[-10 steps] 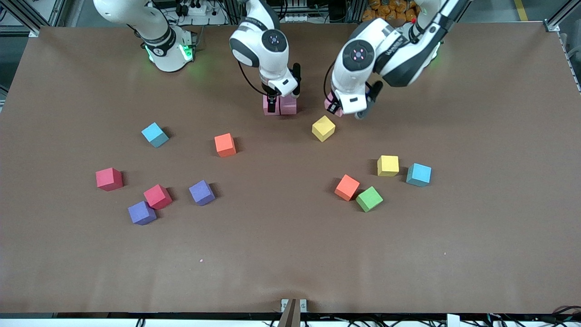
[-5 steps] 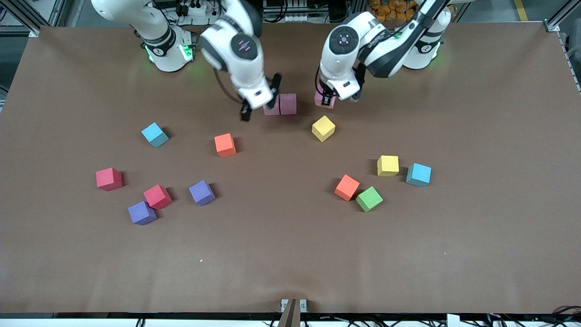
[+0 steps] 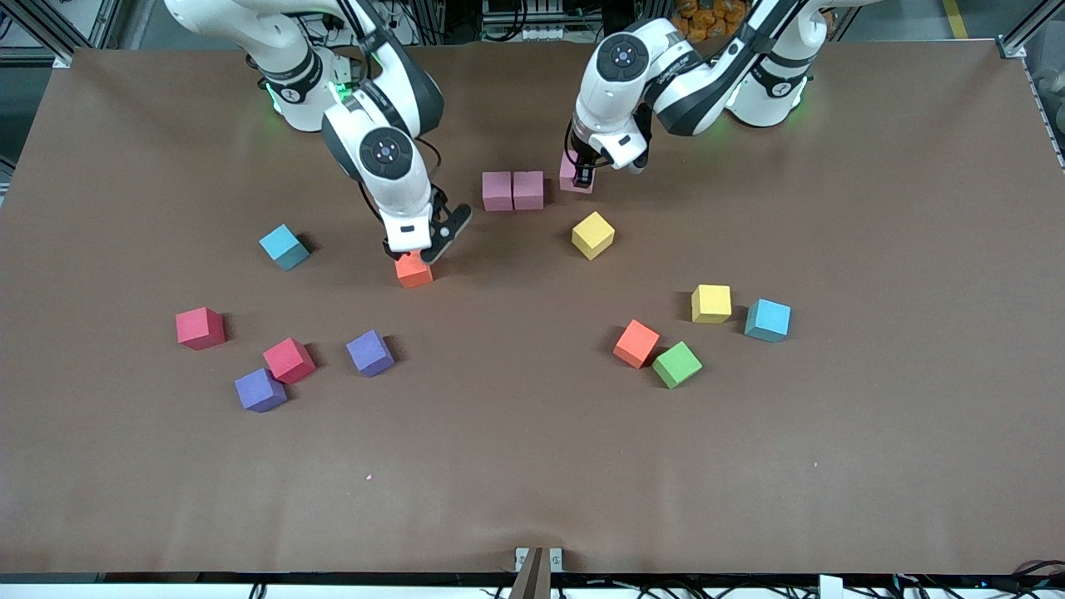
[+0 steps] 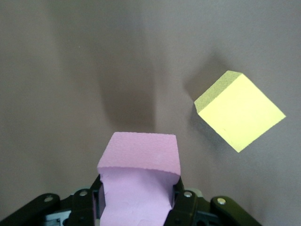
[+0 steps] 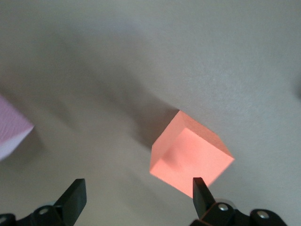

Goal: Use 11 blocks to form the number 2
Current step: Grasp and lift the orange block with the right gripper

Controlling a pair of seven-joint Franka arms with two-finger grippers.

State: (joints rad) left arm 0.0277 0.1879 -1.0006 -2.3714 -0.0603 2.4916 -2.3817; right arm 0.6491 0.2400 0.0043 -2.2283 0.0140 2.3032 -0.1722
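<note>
Pink cubes [image 3: 513, 190] sit paired, row only two cubes long. Left gripper [image 3: 584, 176] clamps a third pink cube [image 4: 139, 162] beside them. Right gripper [image 3: 418, 252] hovers spread over an orange cube [image 3: 413, 272].

Bare table [image 3: 516, 466] lies wide nearest the front camera – blocks [image 3: 287, 359] crowd the middle, and the arms hang either side of the pink pair [image 3: 512, 190].

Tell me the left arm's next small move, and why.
Probably slide the held pink cube toward the pink pair and set it down flush. The left end effector is shut on it beside the pair, with a gap between them, so the top row lacks its third cube.
</note>
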